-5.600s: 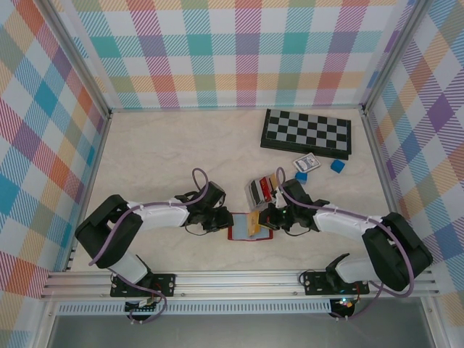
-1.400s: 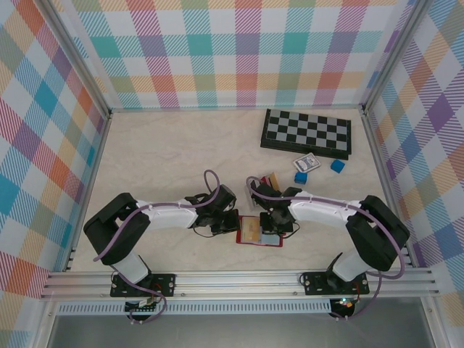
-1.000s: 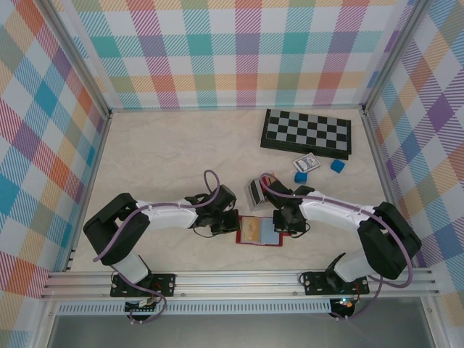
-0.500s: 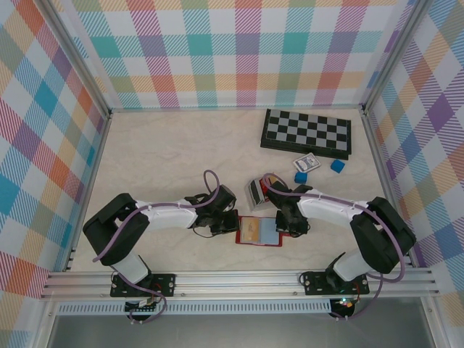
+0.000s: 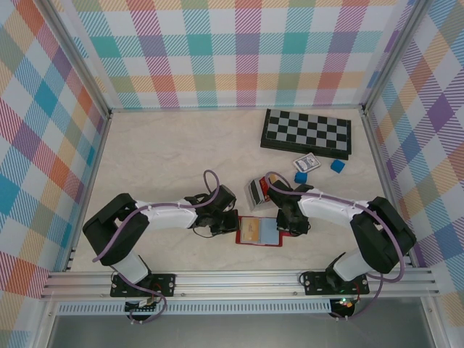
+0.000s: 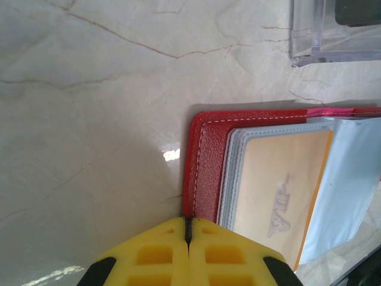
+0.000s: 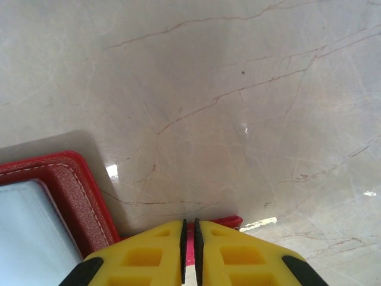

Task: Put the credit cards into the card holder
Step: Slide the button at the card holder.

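The red card holder (image 5: 259, 233) lies open near the front of the table. An orange-yellow credit card (image 5: 251, 231) lies flat in its left sleeve, also clear in the left wrist view (image 6: 280, 196). My left gripper (image 5: 233, 224) is shut on the card holder's left edge (image 6: 202, 167), the yellow fingertips (image 6: 161, 253) pressed together around the red rim. My right gripper (image 5: 284, 226) is slightly open at the holder's red snap tab (image 7: 233, 221) at its right side. More credit cards (image 5: 265, 190) stand in a clear stand (image 5: 255, 193) just behind the holder.
A black-and-white chessboard (image 5: 307, 133) lies at the back right. In front of it are a blue-and-white patterned card (image 5: 306, 163) and two small blue cubes (image 5: 301, 176) (image 5: 337, 166). Checked walls close in the table on three sides.
The holder has shifted right with my left gripper. The orange-yellow card, earlier upright at my right gripper, now lies in the sleeve. My right gripper moved to the holder's right edge.
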You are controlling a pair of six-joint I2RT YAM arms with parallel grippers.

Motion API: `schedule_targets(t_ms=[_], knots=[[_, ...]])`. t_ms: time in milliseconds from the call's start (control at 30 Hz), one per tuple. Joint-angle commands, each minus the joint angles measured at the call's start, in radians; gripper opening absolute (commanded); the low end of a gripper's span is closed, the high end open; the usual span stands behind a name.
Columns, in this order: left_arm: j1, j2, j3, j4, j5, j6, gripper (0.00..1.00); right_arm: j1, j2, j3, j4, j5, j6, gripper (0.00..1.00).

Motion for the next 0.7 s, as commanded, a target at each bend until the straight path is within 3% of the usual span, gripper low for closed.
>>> schedule_targets(t_ms=[0,400,667], knots=[[-0.013,-0.029,-0.017,-0.078,-0.041,-0.006,0.00,-0.016,0.012,-0.036,-0.125,0.102,0.029,0.15],[-0.013,-0.030,-0.022,-0.070,-0.042,-0.002,0.00,-0.039,-0.075,-0.051,-0.161,0.111,0.022,0.19],[-0.013,-0.043,-0.019,-0.062,-0.047,-0.008,0.00,-0.052,0.011,-0.031,-0.126,0.015,-0.056,0.17]])
